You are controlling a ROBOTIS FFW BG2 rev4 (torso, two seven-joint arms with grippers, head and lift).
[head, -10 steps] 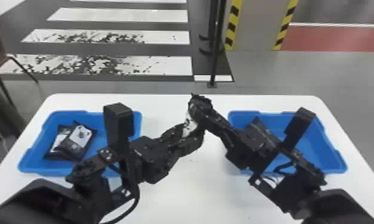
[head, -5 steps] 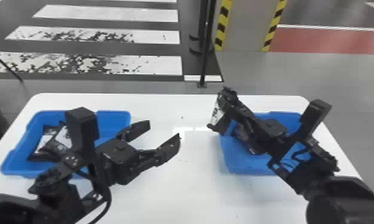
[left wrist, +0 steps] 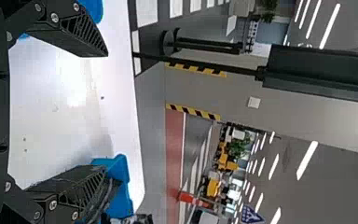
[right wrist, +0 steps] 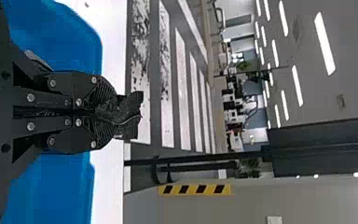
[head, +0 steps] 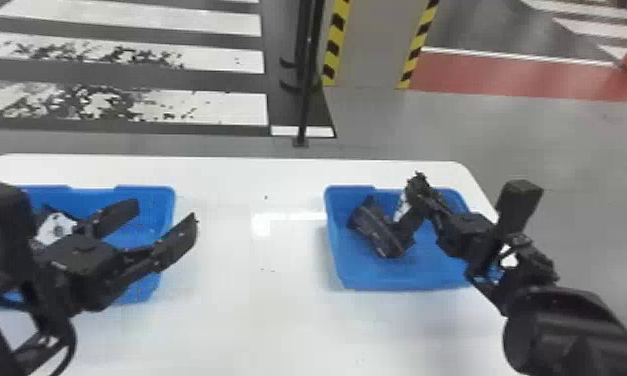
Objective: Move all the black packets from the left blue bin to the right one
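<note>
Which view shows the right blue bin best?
The head view: most of the right blue bin, rim and floor, from above. The left wrist view catches a corner; the right wrist view has close-up stretches cut by the frame.

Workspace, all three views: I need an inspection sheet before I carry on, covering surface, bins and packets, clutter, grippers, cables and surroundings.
Surface: white table, a few dark specks on it.
Left bin: at least one packet, partly hidden by the arm.
Right bin: a dark packet lies inside.
Clutter: nothing seen beyond the specks.
Left gripper: open, nothing between its fingers.
Right gripper: shut on another packet, at the right bin.
Cables: black loop at the left arm; snag risk can't be judged.
Surroundings: dark pole, striped pillar and painted floor beyond the table.
</note>
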